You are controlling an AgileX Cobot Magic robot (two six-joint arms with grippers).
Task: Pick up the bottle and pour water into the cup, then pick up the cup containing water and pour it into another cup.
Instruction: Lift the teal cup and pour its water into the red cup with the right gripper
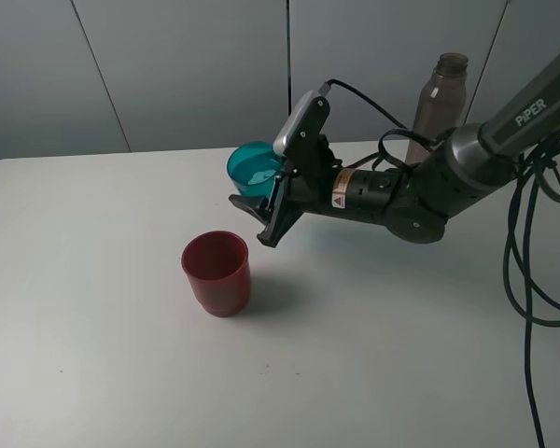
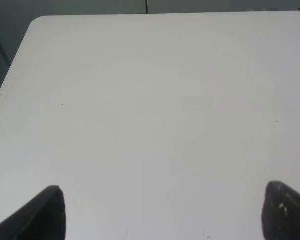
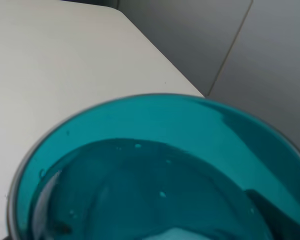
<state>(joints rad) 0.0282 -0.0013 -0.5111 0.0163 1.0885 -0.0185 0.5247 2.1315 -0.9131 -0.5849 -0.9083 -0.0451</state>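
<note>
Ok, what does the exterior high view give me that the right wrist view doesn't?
Only exterior high: the red cup standing on the table, the bottle upright at the back, and the right gripper shut on the teal cup, held up off the table and apart from the red cup.
Only right wrist: a close look into the teal cup, with liquid and small bubbles inside.
Both: the teal cup and the white table.
</note>
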